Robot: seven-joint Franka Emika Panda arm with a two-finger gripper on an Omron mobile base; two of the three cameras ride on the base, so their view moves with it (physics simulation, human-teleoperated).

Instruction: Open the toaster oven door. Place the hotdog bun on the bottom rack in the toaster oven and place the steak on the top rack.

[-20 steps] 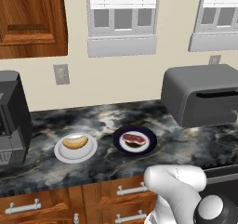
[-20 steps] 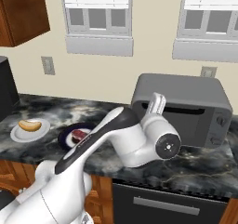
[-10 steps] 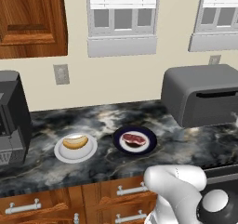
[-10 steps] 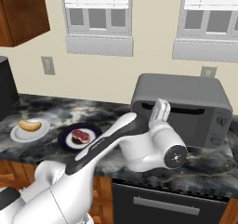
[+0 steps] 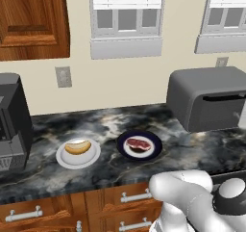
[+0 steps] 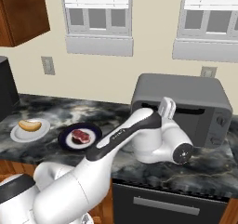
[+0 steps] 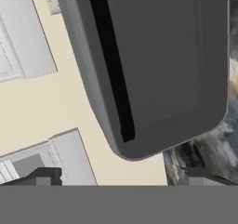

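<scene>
The grey toaster oven (image 5: 202,89) (image 6: 186,86) stands at the right end of the counter, and its door (image 5: 218,111) (image 7: 162,56) is closed. The black bar handle (image 7: 111,65) (image 5: 223,97) runs along the door's top. My gripper (image 6: 166,108) (image 7: 122,179) hovers just in front of the door near the handle, open, with nothing between its fingers. The hotdog bun (image 5: 78,147) (image 6: 29,124) lies on a white plate. The steak (image 5: 138,144) (image 6: 80,135) rests on a dark blue plate beside it. Both racks are hidden behind the closed door.
A black boxy appliance (image 5: 12,125) stands at the left end of the dark marble counter (image 5: 110,122). Wooden drawers (image 5: 72,209) run under the counter edge, and a dark oven front (image 6: 167,204) sits below the toaster oven. Windows and an outlet (image 5: 63,76) are on the back wall.
The arm has swung to the right, carrying the hand a little closer to the toaster oven door. The steak plate is now uncovered in the right base view. The jaws stay open.
</scene>
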